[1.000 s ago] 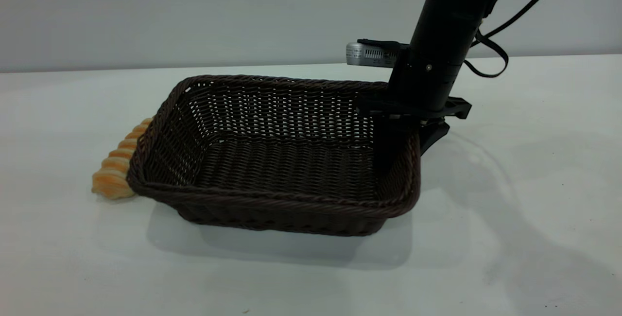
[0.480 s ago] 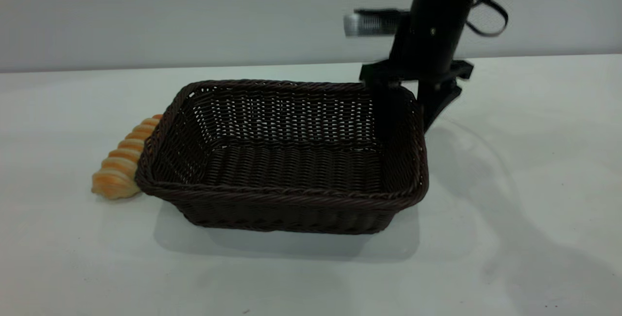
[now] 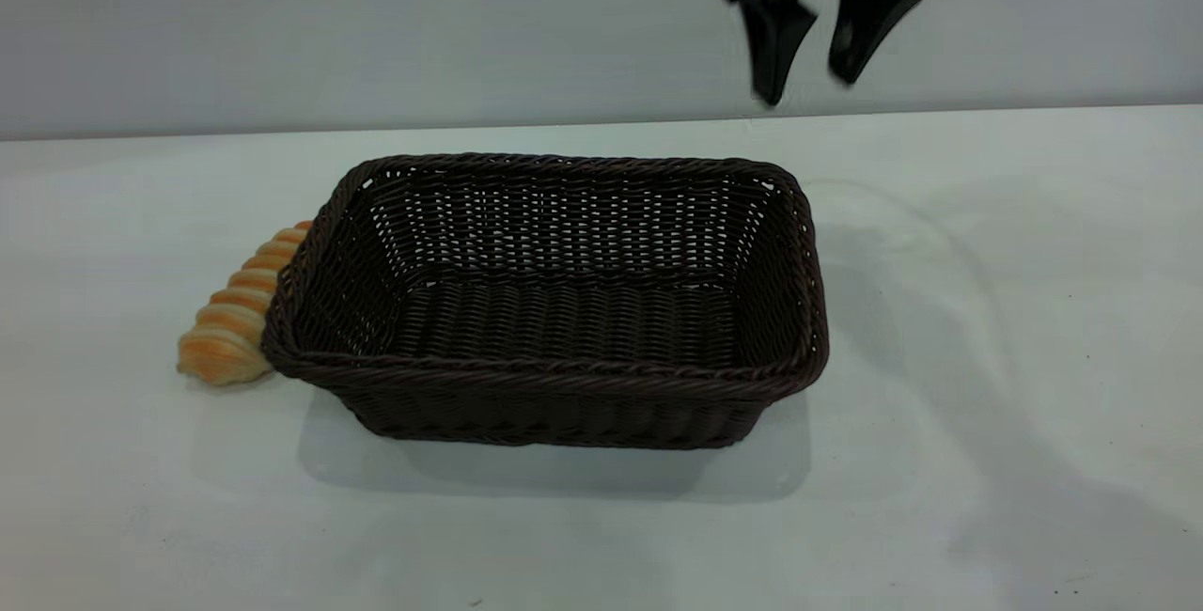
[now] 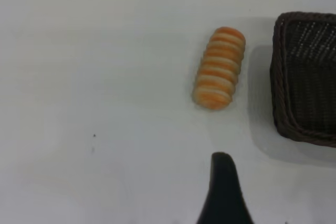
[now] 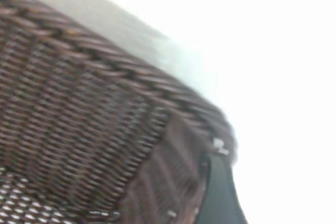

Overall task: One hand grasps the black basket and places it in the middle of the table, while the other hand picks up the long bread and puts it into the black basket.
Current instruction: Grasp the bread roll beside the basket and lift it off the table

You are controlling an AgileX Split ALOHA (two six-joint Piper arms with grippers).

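Note:
The black basket (image 3: 554, 310) stands flat and empty on the white table (image 3: 987, 357). The long bread (image 3: 235, 320) lies on the table beside the basket's left end, partly hidden behind the rim. My right gripper (image 3: 810, 89) is open and empty, high above the basket's far right corner. Its wrist view shows the basket's braided rim (image 5: 131, 77) close below. My left gripper (image 4: 223, 192) hovers over the table on the bread's side. In its wrist view the bread (image 4: 219, 68) lies whole, ridged side up, a short gap from the basket's corner (image 4: 307, 77).
A grey wall (image 3: 376, 28) runs behind the table's far edge. A few small dark specks (image 3: 1070, 295) dot the tabletop.
My right gripper has let go of the basket's right rim and risen up and sideways, clear of it. The basket has settled flat and shifted slightly right. The bread has not moved.

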